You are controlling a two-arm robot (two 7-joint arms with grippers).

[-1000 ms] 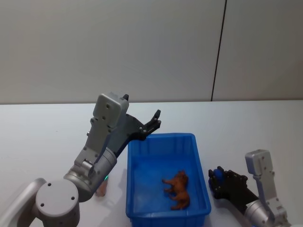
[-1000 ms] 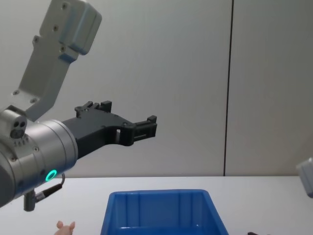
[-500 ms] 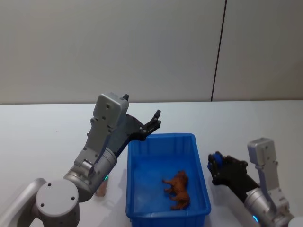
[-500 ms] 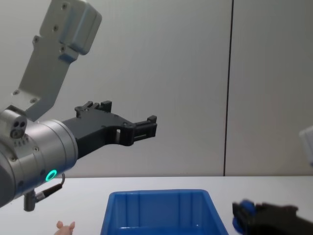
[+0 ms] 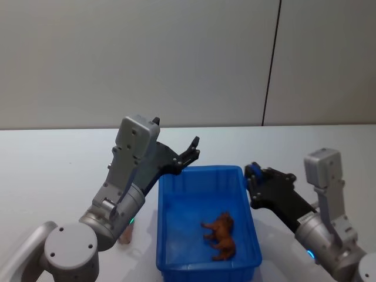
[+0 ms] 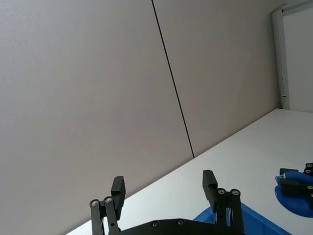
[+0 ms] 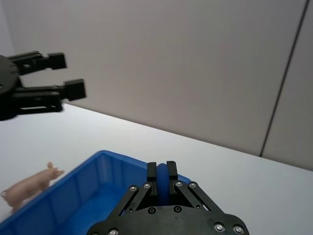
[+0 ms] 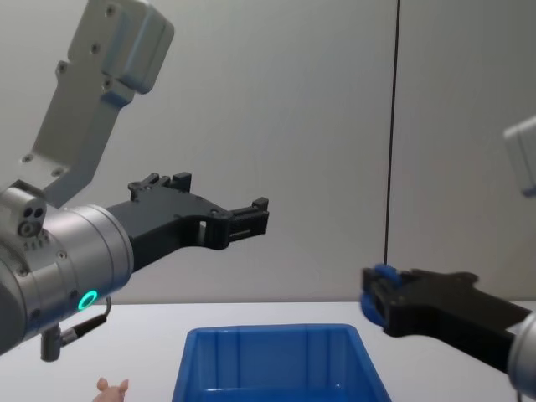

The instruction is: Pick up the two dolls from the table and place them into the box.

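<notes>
While the left hand (image 5: 189,154) keeps the raised pose it had a second ago, fingers spread above the rear left corner of the blue bin (image 5: 202,170), the right hand (image 5: 254,173) has climbed. It was low beside the bin at the lower right of the head view, and is now level with the bin's rear right corner. Its black fingers are closed, with a blue object seen between them. Whether its tip hangs over the rim or just outside it cannot be told.

In the chest view the right hand (image 8: 374,300) sits at middle right, where half a second ago it only poked in at the bottom right corner. The left hand (image 8: 251,216) is unmoved at centre left.

The reddish-brown doll (image 5: 222,235) lies on the bin floor at lower centre, as before. The pink pig doll (image 5: 125,235) has not shifted on the white worktop (image 5: 59,158) just left of the bin, mostly covered there by the left arm (image 5: 117,200). The bottom edge of the chest view cuts off the pink pig doll (image 8: 111,388) at lower left, and it also cuts off the front of the blue bin (image 8: 268,335).

From the right wrist the pink pig doll (image 7: 30,186) shows more fully at lower left, just outside the blue bin (image 7: 73,181), with the right hand (image 7: 163,171) closed at bottom centre. The left wrist view has the left hand (image 6: 164,185) open along the bottom edge.
</notes>
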